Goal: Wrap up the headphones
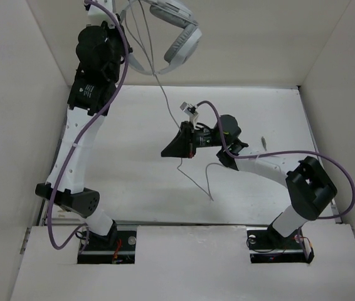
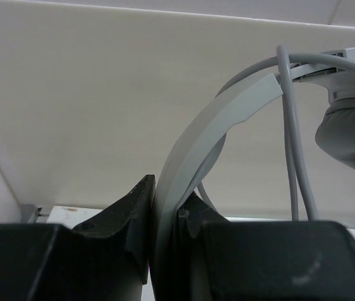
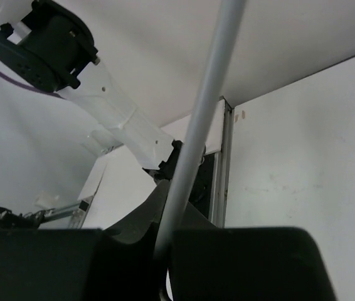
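The light grey headphones (image 1: pixel 179 31) hang high at the back wall, above the table. My left gripper (image 1: pixel 116 31) is shut on the curved headband (image 2: pixel 227 113), which is clamped between its jaws (image 2: pixel 165 219). One padded earcup (image 2: pixel 353 138) shows at the right of the left wrist view. The thin grey cord (image 1: pixel 165 100) drops from the headphones to my right gripper (image 1: pixel 176 147), which is shut on it over the middle of the table. The cord (image 3: pixel 209 94) runs up out of the right gripper (image 3: pixel 165 241). Its free end (image 1: pixel 210 197) trails on the table.
White walls enclose the table (image 1: pixel 133 175) on the left, back and right. Thick purple cables (image 1: pixel 347 188) loop off both arms. A small grey object (image 1: pixel 263 143) lies right of the right arm's wrist. The left arm (image 3: pixel 102 106) shows in the right wrist view.
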`<state>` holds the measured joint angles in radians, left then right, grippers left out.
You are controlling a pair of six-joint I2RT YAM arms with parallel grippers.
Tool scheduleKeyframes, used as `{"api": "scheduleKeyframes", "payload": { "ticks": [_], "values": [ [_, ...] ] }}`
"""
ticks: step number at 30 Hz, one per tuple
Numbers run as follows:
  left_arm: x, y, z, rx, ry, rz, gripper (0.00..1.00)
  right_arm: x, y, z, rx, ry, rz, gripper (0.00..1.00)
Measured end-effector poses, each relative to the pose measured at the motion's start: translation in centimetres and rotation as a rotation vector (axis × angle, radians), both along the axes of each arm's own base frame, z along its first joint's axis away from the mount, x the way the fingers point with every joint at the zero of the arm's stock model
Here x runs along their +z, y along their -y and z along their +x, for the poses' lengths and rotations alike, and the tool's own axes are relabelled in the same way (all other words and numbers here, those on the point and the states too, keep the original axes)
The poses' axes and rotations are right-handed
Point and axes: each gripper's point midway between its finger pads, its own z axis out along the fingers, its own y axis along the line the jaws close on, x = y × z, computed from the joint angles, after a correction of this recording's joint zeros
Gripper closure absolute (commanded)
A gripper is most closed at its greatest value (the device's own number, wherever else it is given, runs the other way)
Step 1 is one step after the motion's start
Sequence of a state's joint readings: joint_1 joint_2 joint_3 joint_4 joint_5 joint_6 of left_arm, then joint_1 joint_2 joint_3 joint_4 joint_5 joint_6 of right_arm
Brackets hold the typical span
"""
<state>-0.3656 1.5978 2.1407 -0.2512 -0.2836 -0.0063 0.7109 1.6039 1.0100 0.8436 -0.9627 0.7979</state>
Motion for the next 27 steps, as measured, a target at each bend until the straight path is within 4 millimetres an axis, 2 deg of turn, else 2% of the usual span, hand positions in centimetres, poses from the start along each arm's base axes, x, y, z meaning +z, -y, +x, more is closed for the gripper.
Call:
{"api": "scheduleKeyframes", "payload": {
  "ticks": [4, 7, 10, 14, 18, 20, 21, 24, 27],
  "values": [
    [-0.5, -1.1, 0.7, 0.098, 0.017, 0.052, 1.00, 0.9, -0.4, -0.5, 0.037, 0.046, -0.006, 1.00],
    [-1.8, -1.8, 1.4, 0.171, 0.008, 0.115, 1.00, 2.1, -0.5, -0.3, 0.045, 0.086, -0.019, 1.00],
    [-3.7, -2.6, 2.2, 0.237, -0.018, 0.184, 1.00, 4.0, -0.5, 0.0, 0.037, 0.141, -0.034, 1.00],
    [-7.3, -2.9, 3.0, 0.284, -0.083, 0.291, 1.00, 8.0, 0.0, 1.3, -0.031, 0.270, -0.062, 1.00],
    [-12.6, -1.0, 3.3, 0.243, -0.175, 0.426, 1.00, 12.0, 1.7, 5.2, -0.238, 0.500, -0.143, 1.00],
    [-15.4, 0.8, 3.0, 0.187, -0.222, 0.493, 1.00, 12.5, 2.9, 7.0, -0.342, 0.609, -0.223, 1.00],
    [-16.8, 2.2, 2.8, 0.142, -0.243, 0.528, 1.00, 12.3, 3.4, 7.6, -0.380, 0.665, -0.272, 1.00],
    [-19.1, 5.1, 1.8, 0.038, -0.271, 0.592, 1.00, 10.7, 4.6, 9.0, -0.453, 0.844, -0.432, 1.00],
    [-20.7, 6.7, 0.7, -0.043, -0.305, 0.655, 1.00, 9.0, 6.1, 10.5, -0.495, 1.050, -0.613, 1.00]
  ]
}}
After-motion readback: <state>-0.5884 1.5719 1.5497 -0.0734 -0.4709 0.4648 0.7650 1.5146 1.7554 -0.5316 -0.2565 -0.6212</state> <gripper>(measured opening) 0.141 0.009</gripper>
